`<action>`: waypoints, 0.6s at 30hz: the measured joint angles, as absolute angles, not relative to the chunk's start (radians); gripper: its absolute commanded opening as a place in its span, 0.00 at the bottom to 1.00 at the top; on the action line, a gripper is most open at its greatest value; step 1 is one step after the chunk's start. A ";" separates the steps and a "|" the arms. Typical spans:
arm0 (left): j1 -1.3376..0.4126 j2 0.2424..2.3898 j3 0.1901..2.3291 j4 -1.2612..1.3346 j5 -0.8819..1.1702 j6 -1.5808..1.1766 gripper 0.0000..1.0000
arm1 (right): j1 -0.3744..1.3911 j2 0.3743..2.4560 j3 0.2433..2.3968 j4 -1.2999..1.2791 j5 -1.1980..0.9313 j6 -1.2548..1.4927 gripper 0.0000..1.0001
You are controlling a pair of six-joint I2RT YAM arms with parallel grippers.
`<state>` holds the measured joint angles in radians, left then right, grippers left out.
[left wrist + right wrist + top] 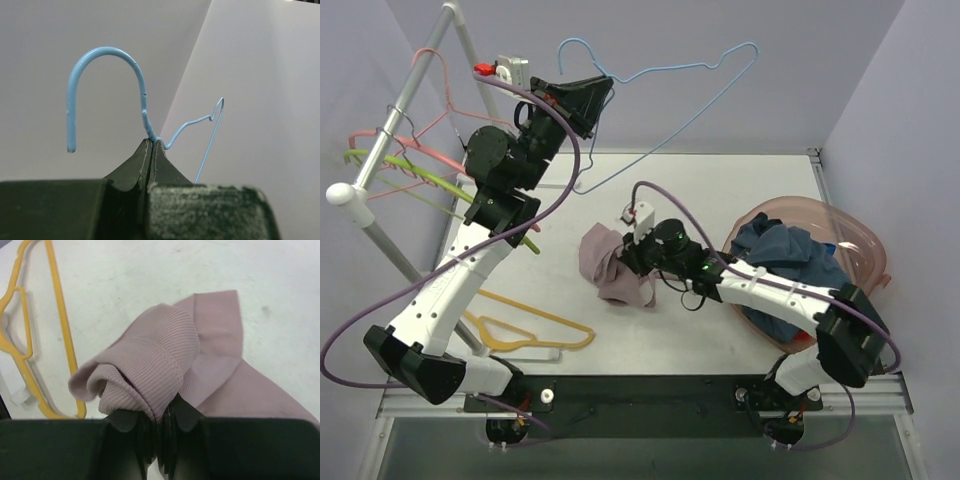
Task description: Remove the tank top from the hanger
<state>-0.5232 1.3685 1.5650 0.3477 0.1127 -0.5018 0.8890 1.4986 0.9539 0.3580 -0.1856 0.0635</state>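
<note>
The yellow hanger (535,325) lies flat on the table (740,190) close to the arm bases, on the left side; it is near the tank top (165,355) but apart from it in the top view. A bit farther in, the right end effector (162,415) is low over the middle of the table; its two fingers are squeezed together on a ribbed fold of the dusty pink tank top. The rest of the tank top lies bunched up on the table in front of the fingers; it is off the hanger. To the right, a pink tub (865,240) sits by the right edge of the table with blue clothes (785,265) piled in it; the right arm reaches past it.

Farther back, the left end effector (151,145) is lifted high over the far left of the table; its fingers are closed tight on the neck of the blue hanger (107,55), just under the hook. The blue hanger is bare wire and hangs in the air, tilted, reaching out to the right.

At the left edge a clothes rack (390,130) slants up, with pink and green hangers on its bar, close beside the left arm. There is bare table behind the tank top and to its right, up to the far wall; the side walls close in on both sides.
</note>
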 measured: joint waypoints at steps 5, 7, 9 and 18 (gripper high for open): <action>-0.523 1.342 1.593 0.268 0.101 -0.443 0.00 | 0.848 1.269 0.910 0.240 -0.085 0.164 0.00; -0.523 1.330 1.614 0.218 0.099 -0.413 0.00 | 0.829 1.177 0.912 0.192 -0.030 0.201 0.00; -0.523 1.311 1.618 0.180 0.092 -0.391 0.00 | 0.812 1.107 0.928 0.130 0.015 0.231 0.00; -0.521 1.249 1.659 0.032 0.056 -0.308 0.00 | 0.622 0.965 1.287 -0.291 0.258 0.318 0.00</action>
